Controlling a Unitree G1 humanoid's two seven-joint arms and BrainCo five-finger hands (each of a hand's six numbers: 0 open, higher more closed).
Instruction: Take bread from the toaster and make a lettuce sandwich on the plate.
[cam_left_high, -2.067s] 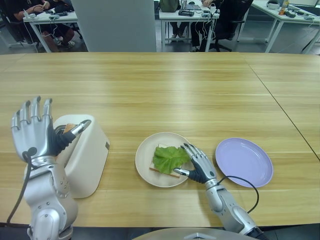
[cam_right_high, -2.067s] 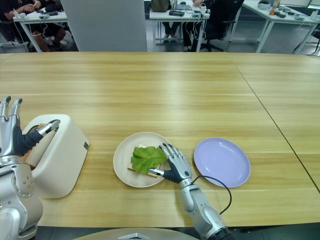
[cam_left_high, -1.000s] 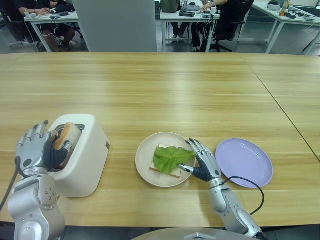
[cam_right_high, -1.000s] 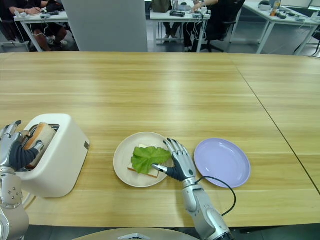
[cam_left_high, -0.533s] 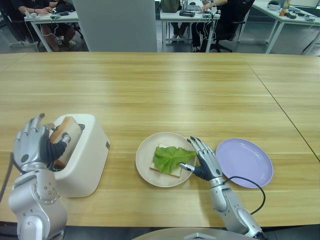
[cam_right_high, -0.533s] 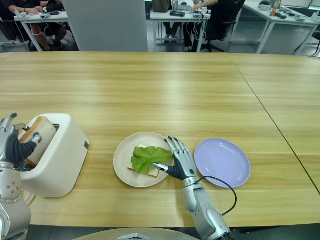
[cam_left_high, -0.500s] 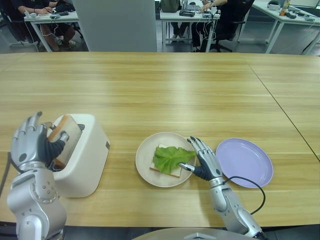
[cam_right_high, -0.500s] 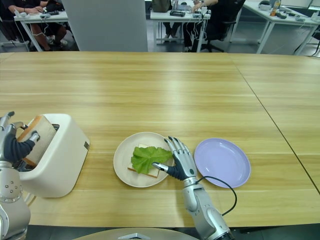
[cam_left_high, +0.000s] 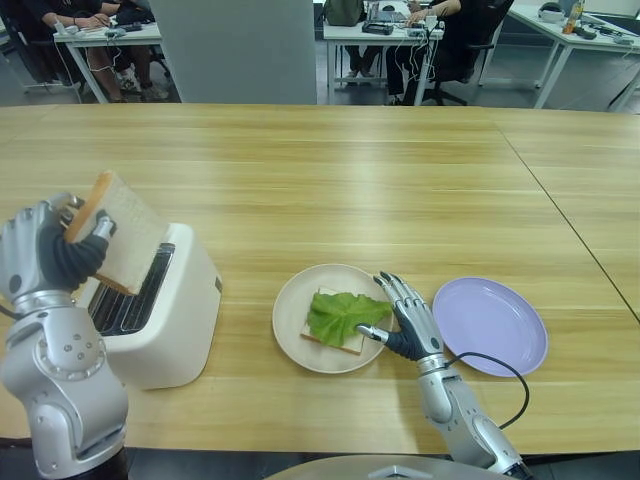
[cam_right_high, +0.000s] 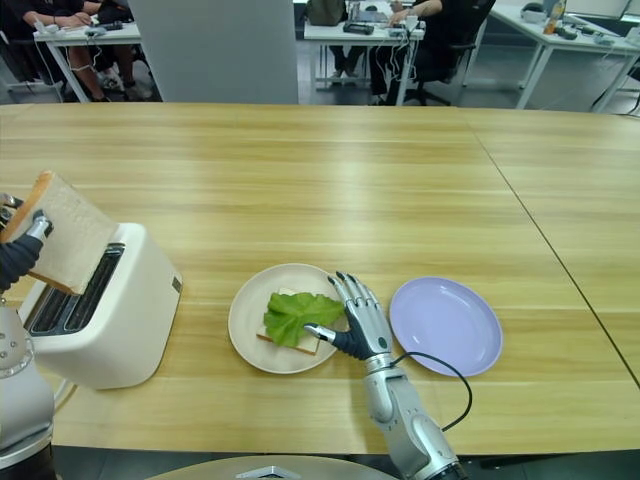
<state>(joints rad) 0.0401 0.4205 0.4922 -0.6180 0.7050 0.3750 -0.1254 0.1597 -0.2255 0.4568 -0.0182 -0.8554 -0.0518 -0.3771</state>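
Left hand (cam_left_high: 42, 258) is clamped on the bread slice (cam_left_high: 125, 238), tilted and clear above the toaster (cam_left_high: 175, 325) slot. Lettuce (cam_left_high: 338, 314) lies on the plate (cam_left_high: 287, 335). Right hand (cam_left_high: 408, 322) is spread, holding nothing, at the plate's right rim. Judgement: carry the slice across level and square it over the lettuce before letting go.

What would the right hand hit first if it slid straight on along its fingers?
The right hand points forward and slightly left, at the right edge of the cream plate. Whether it would touch that rim or the lettuce, or clear both, can't be told. Beyond, the table looks free; the hand's height over the rim is unclear.
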